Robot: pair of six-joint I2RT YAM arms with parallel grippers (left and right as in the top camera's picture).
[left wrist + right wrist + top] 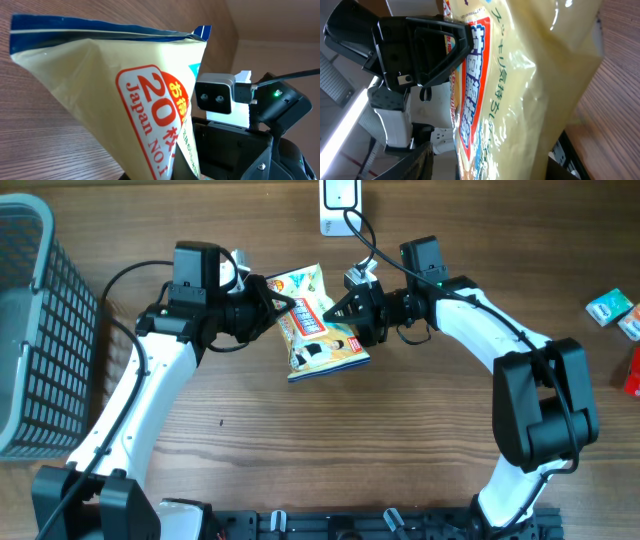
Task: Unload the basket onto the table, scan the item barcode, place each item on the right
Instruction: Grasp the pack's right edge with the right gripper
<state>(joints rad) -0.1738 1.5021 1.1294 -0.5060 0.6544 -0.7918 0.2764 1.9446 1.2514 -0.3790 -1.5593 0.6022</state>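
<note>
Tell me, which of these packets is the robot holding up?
The big yellow snack bag at the centre, pinched by the left gripper; the small packs at the right edge lie untouched.

Overhead looks straight down on the whole desk (400,440) from afar; the wrist views face each other from left and right, close against the shared snack bag (100,90)

Snack bag (315,320) print partly legible, basket (40,330) cropped (left edge)
</note>
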